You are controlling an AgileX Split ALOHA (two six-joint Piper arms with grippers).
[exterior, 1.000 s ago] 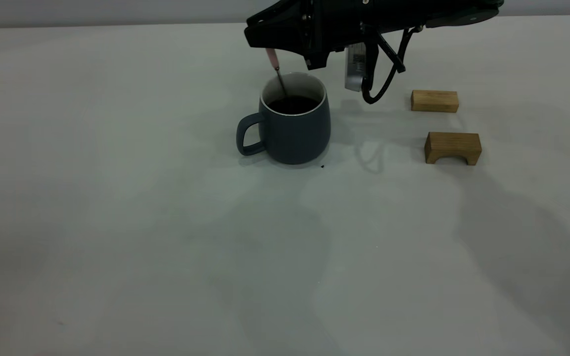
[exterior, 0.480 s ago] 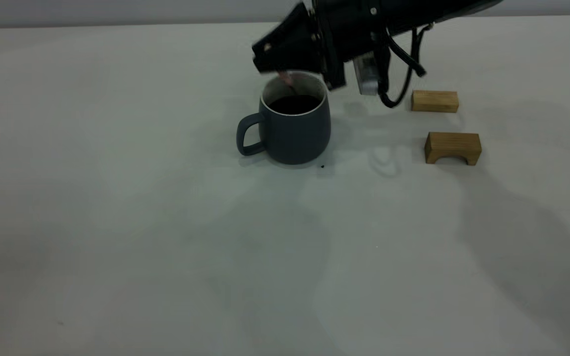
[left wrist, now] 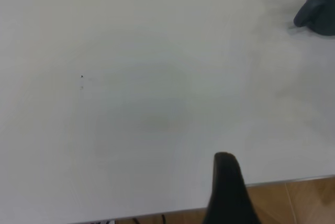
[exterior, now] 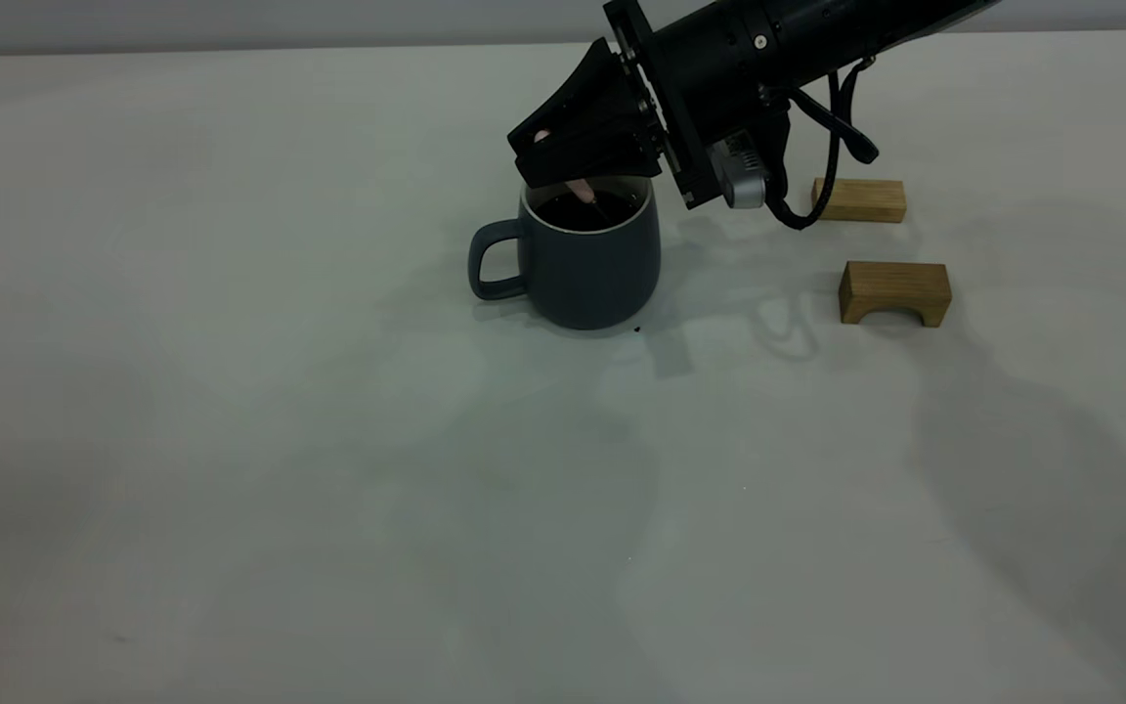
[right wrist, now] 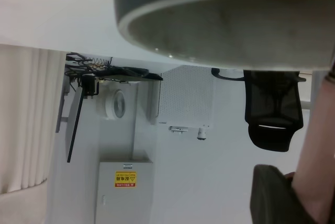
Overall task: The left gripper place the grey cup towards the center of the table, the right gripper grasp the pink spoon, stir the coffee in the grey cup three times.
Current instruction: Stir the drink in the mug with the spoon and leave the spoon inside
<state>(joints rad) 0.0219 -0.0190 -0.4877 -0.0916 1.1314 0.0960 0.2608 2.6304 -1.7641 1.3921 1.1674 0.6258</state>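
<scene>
The grey cup (exterior: 587, 259) stands upright on the table (exterior: 328, 440) a little behind its middle, handle to the left, with dark coffee (exterior: 590, 208) inside. My right gripper (exterior: 563, 161) hangs tilted just above the rim, shut on the pink spoon (exterior: 580, 189). The spoon's lower end dips into the coffee and its bowl is hidden. In the right wrist view the cup's rim (right wrist: 225, 25) is very close and the pink handle (right wrist: 319, 171) lies against a black finger (right wrist: 272, 192). My left gripper (left wrist: 227, 192) is parked by the table's edge, far from the cup (left wrist: 319, 4).
Two tan wooden blocks lie right of the cup: a flat one (exterior: 859, 199) farther back and an arch-shaped one (exterior: 894, 291) nearer. A tiny dark speck (exterior: 637, 330) sits at the cup's base. The right arm's cable (exterior: 822, 186) loops down beside the flat block.
My right gripper has dropped and tipped down toward the cup, carrying the spoon deeper into the coffee. The cup has nudged slightly to the right.
</scene>
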